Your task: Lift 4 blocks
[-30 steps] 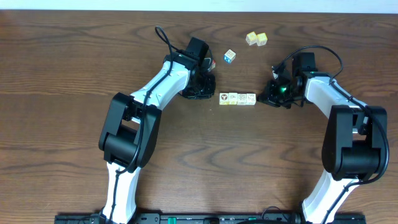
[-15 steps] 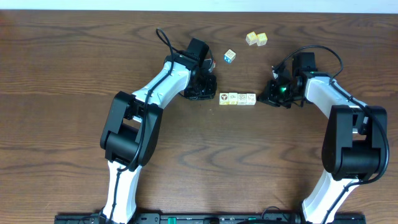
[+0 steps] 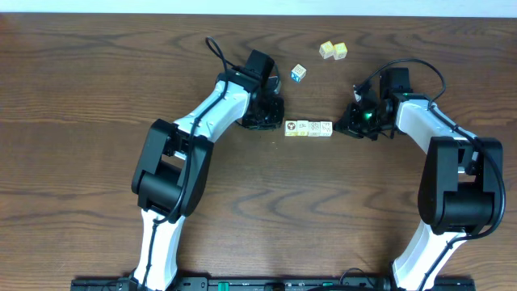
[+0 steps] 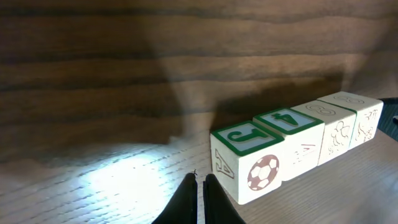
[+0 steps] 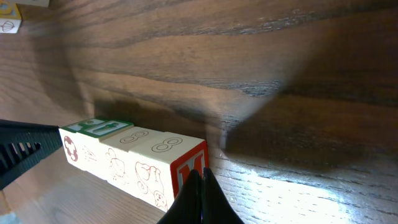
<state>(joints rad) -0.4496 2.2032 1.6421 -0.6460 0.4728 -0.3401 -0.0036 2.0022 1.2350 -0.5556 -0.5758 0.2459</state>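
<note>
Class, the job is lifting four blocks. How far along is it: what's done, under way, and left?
Done: the four blocks sit in a touching row on the table. Under way: the left gripper and right gripper, both shut, are poised at opposite ends of the row. Left: pressing in and raising it; no block is off the table.

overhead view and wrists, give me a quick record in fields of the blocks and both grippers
blocks: four blocks side by side in one straight row on the table
lifted: no, the row rests on the table
left gripper: shut, empty, at the soccer-ball block's end
right gripper: shut, empty, at the red-faced end
contact with row: cannot tell
other cubes: blue-faced cube and two yellow cubes, apart from the row
</note>
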